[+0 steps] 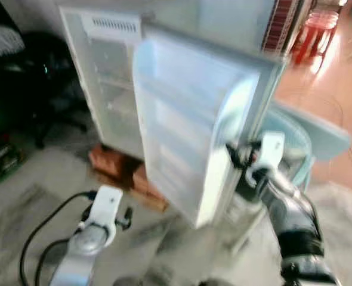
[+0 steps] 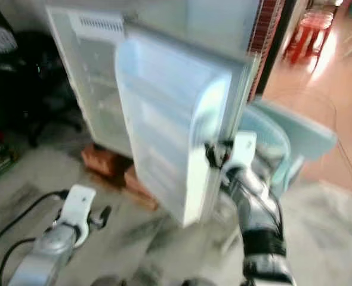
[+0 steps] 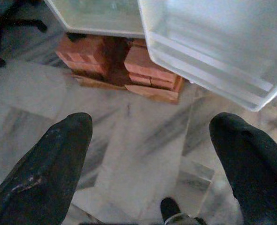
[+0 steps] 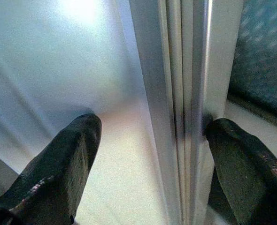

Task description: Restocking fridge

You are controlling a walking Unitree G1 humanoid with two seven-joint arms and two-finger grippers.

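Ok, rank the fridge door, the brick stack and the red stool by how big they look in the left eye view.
1. Fridge door, largest by far, though it swings nearest the camera.
2. Brick stack under the fridge.
3. Red stool, smallest, but farthest away, so its true size is unsure.

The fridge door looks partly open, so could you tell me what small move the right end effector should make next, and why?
Probably close the right end effector on the fridge door edge, then swing it wider. Its fingers straddle that edge without pinching it, and the door stands only partly open in front of the shelves.
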